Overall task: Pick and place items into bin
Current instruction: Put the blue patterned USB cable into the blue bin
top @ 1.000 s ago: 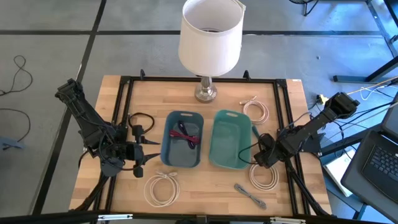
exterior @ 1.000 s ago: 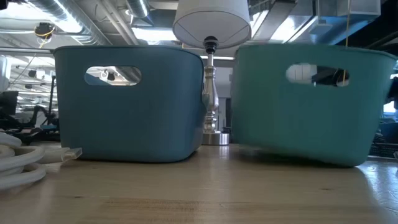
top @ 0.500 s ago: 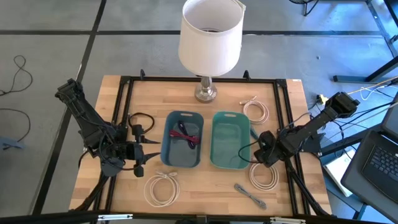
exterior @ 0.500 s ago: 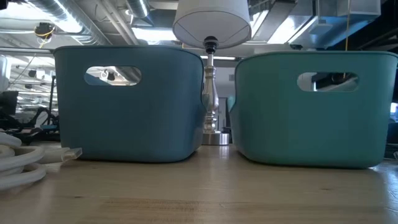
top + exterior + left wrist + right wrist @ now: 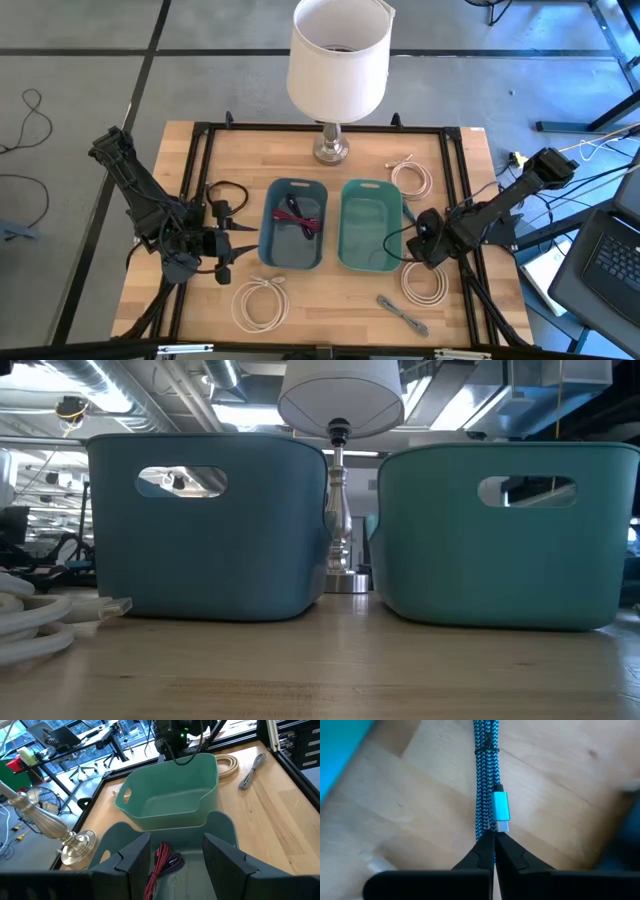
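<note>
1 teal braided cable [image 5: 485, 775], on table beside green bin [image 5: 368, 225]; long axis runs straight ahead of right gripper [image 5: 494, 840], fingers pinched shut on its near end

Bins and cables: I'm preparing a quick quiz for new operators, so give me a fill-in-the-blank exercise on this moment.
1. The red cable lies inside the ____ bin.
2. The right gripper is shut on the ____ braided cable.
3. Behind both bins stands a white-shaded ____.
4. The teal bin holds ____ items.

Missing words: blue; teal; lamp; no
</note>
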Controlling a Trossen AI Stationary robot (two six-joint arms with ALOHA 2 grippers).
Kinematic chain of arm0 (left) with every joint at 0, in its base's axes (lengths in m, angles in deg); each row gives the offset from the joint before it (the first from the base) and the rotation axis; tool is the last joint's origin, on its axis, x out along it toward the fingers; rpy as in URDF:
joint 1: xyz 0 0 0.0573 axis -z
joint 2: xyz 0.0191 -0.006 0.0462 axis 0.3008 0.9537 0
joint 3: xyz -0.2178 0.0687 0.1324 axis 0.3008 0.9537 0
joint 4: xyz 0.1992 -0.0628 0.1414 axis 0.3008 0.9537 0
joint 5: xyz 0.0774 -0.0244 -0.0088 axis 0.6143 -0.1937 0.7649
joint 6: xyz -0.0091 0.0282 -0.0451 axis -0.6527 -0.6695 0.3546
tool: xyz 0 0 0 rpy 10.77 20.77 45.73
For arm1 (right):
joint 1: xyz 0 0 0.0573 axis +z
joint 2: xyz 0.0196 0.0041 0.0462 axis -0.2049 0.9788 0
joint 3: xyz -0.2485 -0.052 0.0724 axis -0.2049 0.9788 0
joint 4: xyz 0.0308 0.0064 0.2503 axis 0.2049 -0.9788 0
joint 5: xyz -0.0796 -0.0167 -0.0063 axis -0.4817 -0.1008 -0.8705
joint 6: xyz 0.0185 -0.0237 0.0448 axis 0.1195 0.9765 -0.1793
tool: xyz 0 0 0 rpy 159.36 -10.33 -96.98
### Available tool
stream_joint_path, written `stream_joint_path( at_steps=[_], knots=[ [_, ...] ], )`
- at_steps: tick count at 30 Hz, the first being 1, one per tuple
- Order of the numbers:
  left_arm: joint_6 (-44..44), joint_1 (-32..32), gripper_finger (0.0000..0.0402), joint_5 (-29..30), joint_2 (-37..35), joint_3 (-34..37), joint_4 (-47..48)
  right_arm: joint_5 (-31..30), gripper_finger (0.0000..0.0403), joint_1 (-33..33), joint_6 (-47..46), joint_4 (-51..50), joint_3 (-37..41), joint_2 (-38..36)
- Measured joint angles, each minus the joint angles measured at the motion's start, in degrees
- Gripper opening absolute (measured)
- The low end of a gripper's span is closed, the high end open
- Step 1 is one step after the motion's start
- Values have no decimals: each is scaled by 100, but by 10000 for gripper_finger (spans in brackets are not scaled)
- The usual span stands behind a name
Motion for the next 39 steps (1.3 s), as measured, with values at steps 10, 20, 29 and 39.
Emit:
stream_joint_path(
  at_steps=[10, 20, 29, 39],
  knots=[
    [91, 0, 171, -143, 0, 0, 2, -415, 0, 380, -764, -3315, -1949, 146],
    [139, -4, 171, -9, 13, 0, 1, -3218, 0, 1138, 164, -3152, -3643, 692],
    [-257, -564, 171, 601, 217, 0, -298, -5922, 0, 1297, 4198, -1239, -4588, 1216],
    [-3778, -2084, 171, -2562, 772, -2, -3496, -4196, 0, 242, 8368, 1900, -4589, 1217]
  ],
)
